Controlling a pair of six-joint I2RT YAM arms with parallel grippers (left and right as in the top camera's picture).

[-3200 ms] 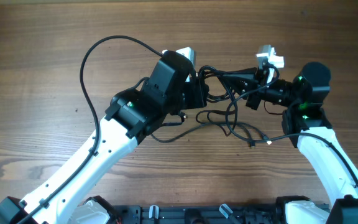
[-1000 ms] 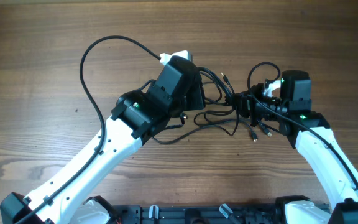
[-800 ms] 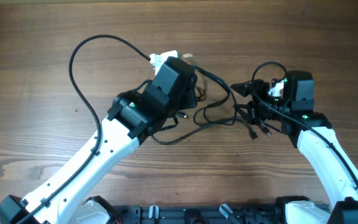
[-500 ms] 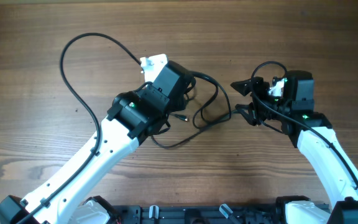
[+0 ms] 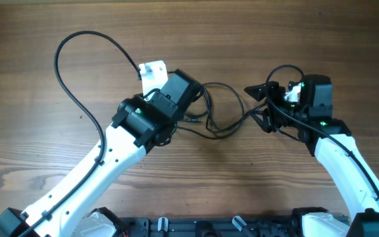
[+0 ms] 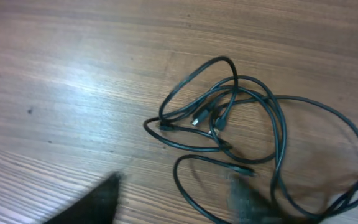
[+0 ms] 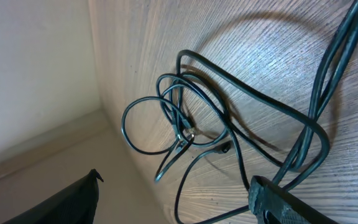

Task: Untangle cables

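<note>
Work on the tangle looks only part done on the wooden table. At left, the left arm leans in, its own thick lead arching wide beside it. The left claw shows two blurred fingers parted, with nothing clamped between them. In the middle, the cables lie flat on the wood between the two arms, opened into wide loops but crossing at a loose knot, with strands running off to the right. At right, the right claw stands spread, with strands passing just beside one finger, not pinched. Count: two arms, two claws, one bunch. About four plug ends show, so likely two or three cables, though the crossings hide the exact number. Pulling them fully apart is left to do.
</note>
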